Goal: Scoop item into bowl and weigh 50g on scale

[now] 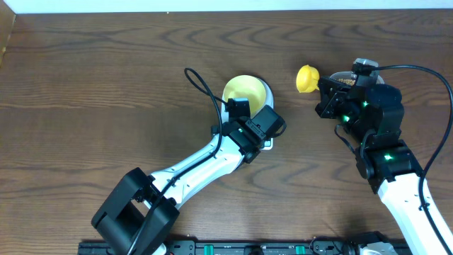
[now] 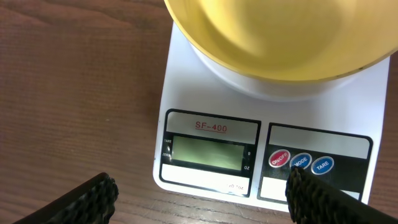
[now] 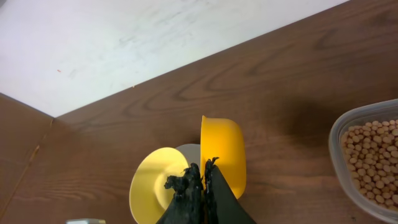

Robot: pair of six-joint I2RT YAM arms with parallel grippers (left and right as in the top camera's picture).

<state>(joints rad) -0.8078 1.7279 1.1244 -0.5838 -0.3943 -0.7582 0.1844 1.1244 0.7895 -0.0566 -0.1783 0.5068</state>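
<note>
Left tool (image 2: 200, 202) hangs over the front edge of the scale (image 2: 211, 127), fingers apart, gripping nothing. It is probably placed to reach the buttons. No digits are readable on the LCD.

Bowl (image 2: 267, 37): smooth, pale yellow, round. It sits on the white scale mid-table (image 1: 106, 85), toward the far edge, with no beans seen inside.

Right tool (image 3: 202, 186) is closed together, clamped on the handle of the yellow plastic scoop (image 3: 224, 155), whose cup is turned on edge.

Beans (image 3: 373, 155): small, round, tan, heaped in the clear rounded container (image 3: 334, 140) toward the far right edge.
</note>
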